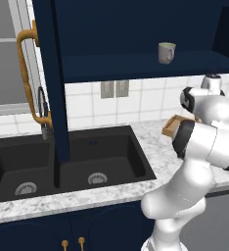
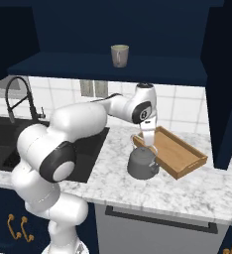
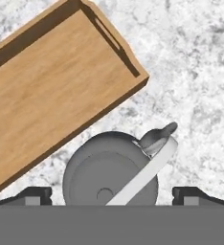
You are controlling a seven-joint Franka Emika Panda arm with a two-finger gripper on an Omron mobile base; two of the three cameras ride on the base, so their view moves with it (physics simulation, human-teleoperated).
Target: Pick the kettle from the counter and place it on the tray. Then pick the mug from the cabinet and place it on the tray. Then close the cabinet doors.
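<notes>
So the kettle (image 2: 143, 164) sits on the worktop (image 2: 197, 191) right beside the tray (image 2: 180, 154), not in it. The tool (image 3: 112, 196) hangs just above the kettle, fingers spread wide either side, gripping nothing. The mug (image 2: 120, 55) is up on the cabinet shelf (image 2: 108, 68).

The kettle (image 2: 143, 164) sits on the marble table (image 2: 197, 191), just beside the wooden tray's (image 2: 185, 161) near corner. The end effector (image 2: 150, 145) hangs directly above the kettle. The mug (image 2: 120, 55) stands on the cabinet (image 2: 138, 30) shelf.
</notes>
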